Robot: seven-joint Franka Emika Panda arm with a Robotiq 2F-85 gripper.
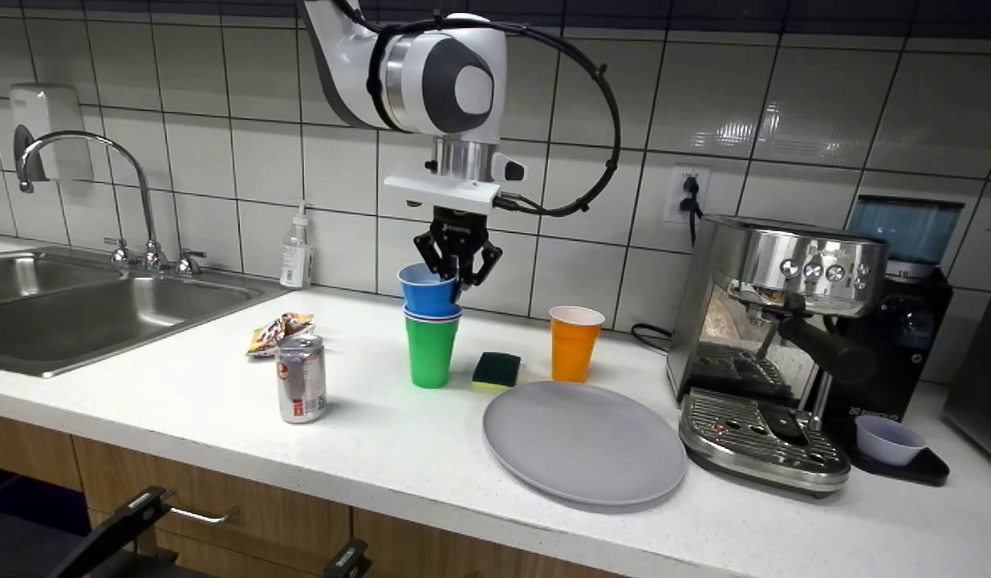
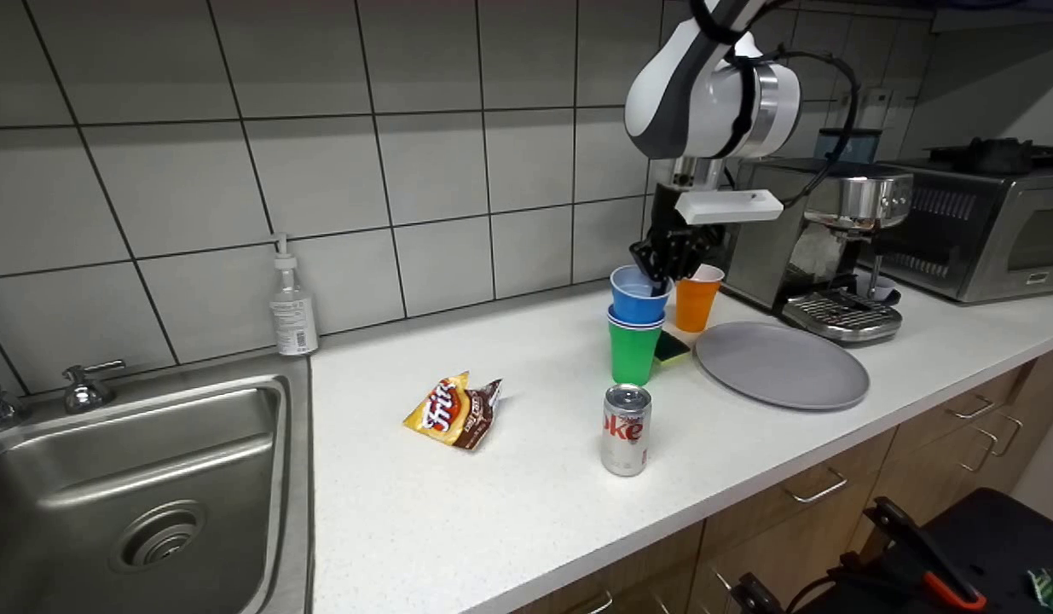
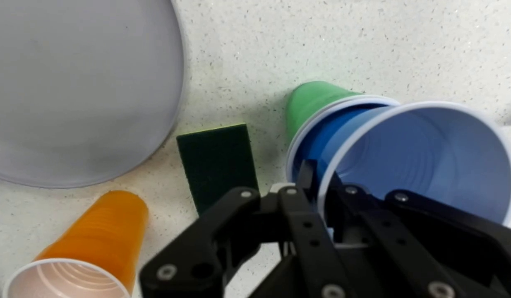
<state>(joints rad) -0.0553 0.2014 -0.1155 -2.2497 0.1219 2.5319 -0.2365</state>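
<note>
At the rim of the blue cup [image 3: 429, 161], its thin wall is pinched by the gripper [image 3: 322, 184], whose jaws are nearly closed. Below, this cup's lower part is surrounded by the mouth of another cup nested in the green cup [image 1: 432, 353], which is supported upright by the counter [image 1: 383, 441]. Between the green cup and the orange cup [image 1: 575, 349], a sponge [image 1: 497, 368] is placed; nearer to the front edge, a grey plate [image 1: 583, 441] and a can [image 1: 301, 381] are seen.
</note>
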